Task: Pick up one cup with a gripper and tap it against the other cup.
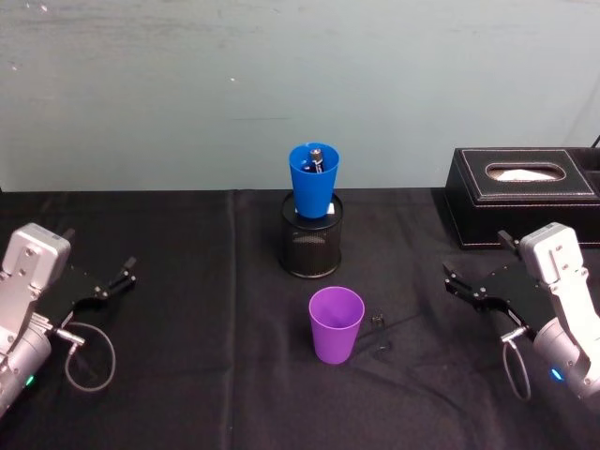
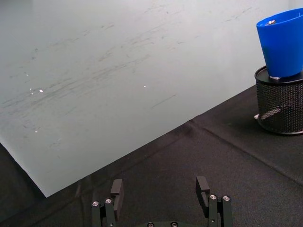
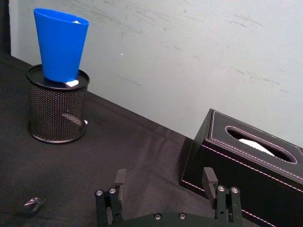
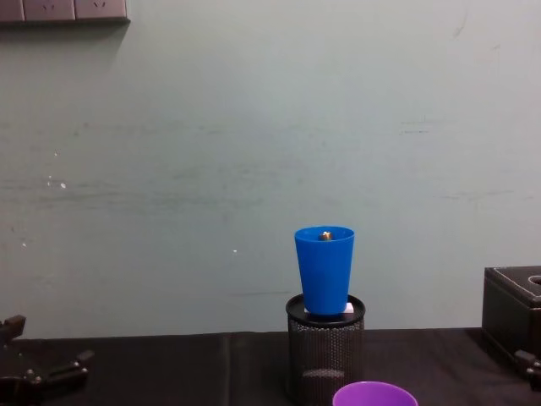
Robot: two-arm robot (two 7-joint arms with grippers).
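The purple cup (image 1: 336,323) stands upright on the black cloth near the table's middle; its rim (image 4: 376,395) shows at the chest view's lower edge. Behind it the blue cup (image 1: 313,178) (image 2: 281,42) (image 3: 60,45) (image 4: 325,271) sits upright on the closed top of a black mesh holder (image 1: 311,244) (image 3: 57,109) (image 4: 325,359), with something small and dark inside it. My left gripper (image 1: 98,253) (image 2: 160,187) is open at the far left, well away from both cups. At the far right my right gripper (image 1: 478,260) (image 3: 165,176) is open and holds nothing.
A black tissue box (image 1: 520,192) (image 3: 246,165) stands at the back right, just beyond the right gripper. A small dark clip (image 1: 380,323) lies right of the purple cup. A pale wall closes the table's back edge.
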